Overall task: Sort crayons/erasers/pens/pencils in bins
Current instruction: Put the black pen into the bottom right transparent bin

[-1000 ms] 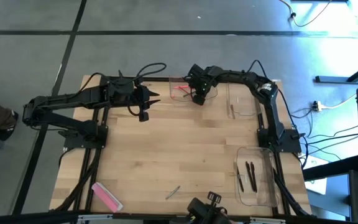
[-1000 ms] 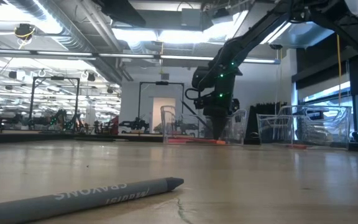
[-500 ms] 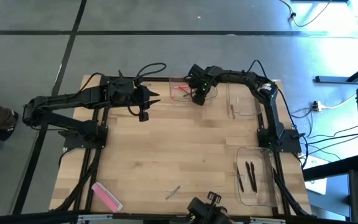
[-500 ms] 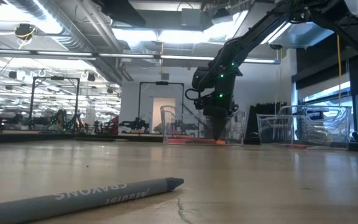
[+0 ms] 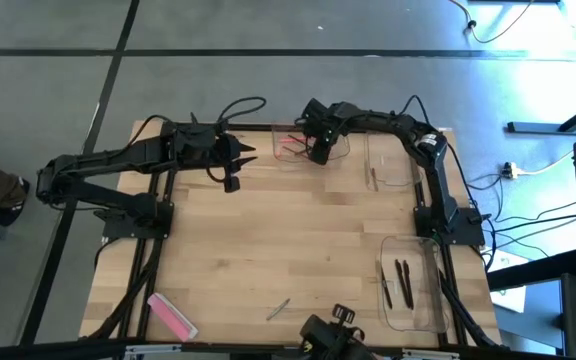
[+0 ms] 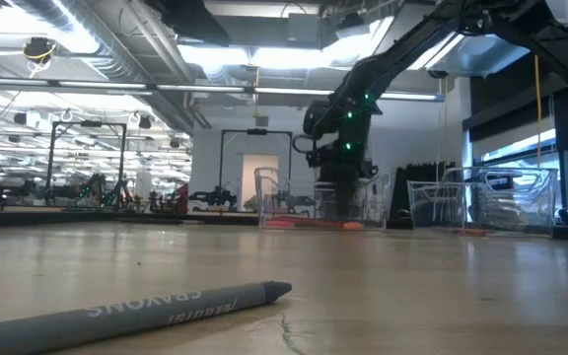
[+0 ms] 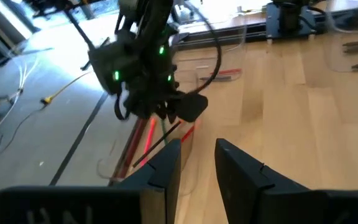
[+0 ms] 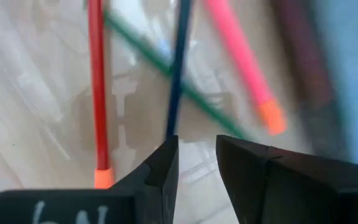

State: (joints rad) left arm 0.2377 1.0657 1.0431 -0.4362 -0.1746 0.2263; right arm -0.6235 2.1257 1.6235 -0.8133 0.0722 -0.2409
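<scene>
Three bins (image 5: 413, 285) | one eraser (image 5: 172, 315) | one grey crayon (image 6: 136, 314)

left hand (image 5: 240, 168): fingers parted, idle | right hand (image 5: 315, 153): fingers parted, pointing down

- Left arm (image 5: 118, 160): matte black, jointed links, looped black cable near its wrist.
- Right arm (image 5: 408, 135): matte black, silver joint cap, green indicator lights on the wrist.
- Each tool: two dark, wedge-shaped fingers (image 8: 160, 168).
</scene>
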